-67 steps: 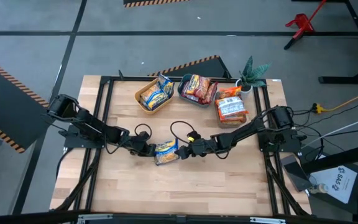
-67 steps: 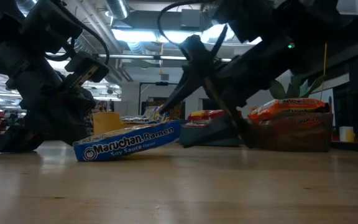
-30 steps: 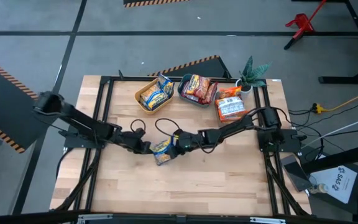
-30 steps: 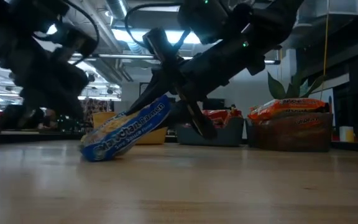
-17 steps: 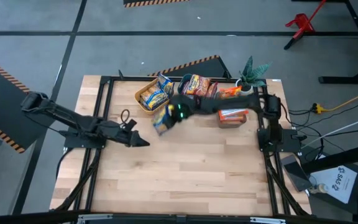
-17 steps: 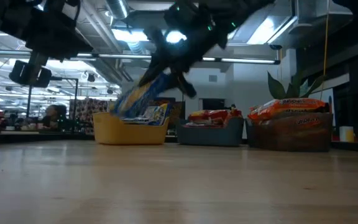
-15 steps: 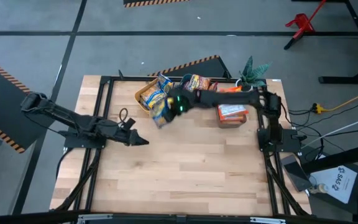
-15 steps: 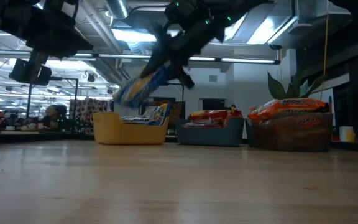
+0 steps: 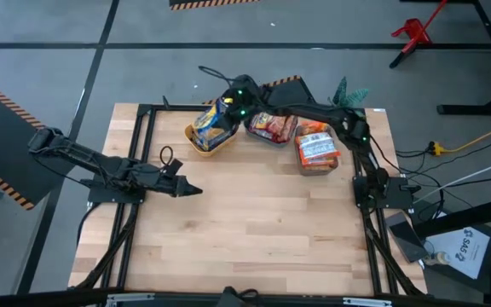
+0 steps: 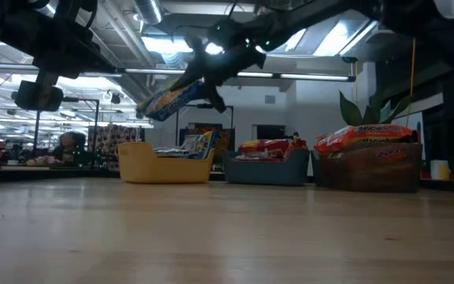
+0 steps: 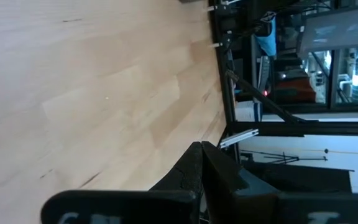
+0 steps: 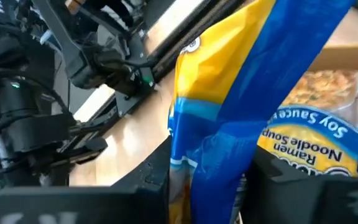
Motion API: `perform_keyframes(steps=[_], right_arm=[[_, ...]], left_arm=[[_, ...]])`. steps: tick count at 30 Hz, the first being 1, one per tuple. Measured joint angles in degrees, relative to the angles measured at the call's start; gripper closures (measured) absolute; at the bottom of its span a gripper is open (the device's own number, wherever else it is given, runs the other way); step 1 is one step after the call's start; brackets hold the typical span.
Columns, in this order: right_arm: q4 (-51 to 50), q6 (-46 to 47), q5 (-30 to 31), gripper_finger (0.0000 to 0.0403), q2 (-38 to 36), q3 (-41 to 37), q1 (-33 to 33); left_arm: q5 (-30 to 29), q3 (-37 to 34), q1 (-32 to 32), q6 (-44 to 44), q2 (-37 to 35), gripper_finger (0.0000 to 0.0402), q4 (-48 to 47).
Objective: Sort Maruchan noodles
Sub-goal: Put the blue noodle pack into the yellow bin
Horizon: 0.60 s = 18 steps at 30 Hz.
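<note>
My right gripper (image 9: 231, 104) hangs over the yellow bin (image 9: 201, 143) at the table's far side, shut on a yellow-and-blue Maruchan noodle packet (image 10: 172, 99). More yellow-and-blue packets (image 12: 306, 140) lie in that bin. Red packets (image 9: 273, 124) fill the teal bin beside it, and orange packets (image 9: 317, 147) fill the brown bin. My left gripper (image 9: 192, 189) is shut and bare, raised well above the table's left half; its fingers (image 11: 201, 168) show closed in the left wrist view. My right gripper pinches the packet between its two fingers, one flat face (image 12: 191, 171) against each. The fingers reach in from the table's right, slanting down. The packet hangs clear above the yellow bin, tilted, with its free end (image 10: 150, 108) lower and toward the left.
A potted plant (image 9: 348, 98) stands at the far right corner behind the brown bin. The wooden tabletop (image 9: 254, 230) spreads bare across the middle and near side. A black frame rail (image 9: 143, 145) runs along the table's left side.
My right gripper has lifted the yellow-and-blue packet off the table's middle and carried it up and toward the far edge, above the yellow bin. The packet has tipped from lying low to hanging tilted in the air. My left gripper has drawn back a little toward the left.
</note>
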Motion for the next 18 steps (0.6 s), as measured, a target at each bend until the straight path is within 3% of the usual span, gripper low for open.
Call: perform_keyframes(steps=[18], right_arm=[[5.65,-1.53,0.09,0.0293,8.48,0.60,-0.53]], left_arm=[[-0.59,0.02,0.00,-0.04,-0.01,0.0401,-2.30]])
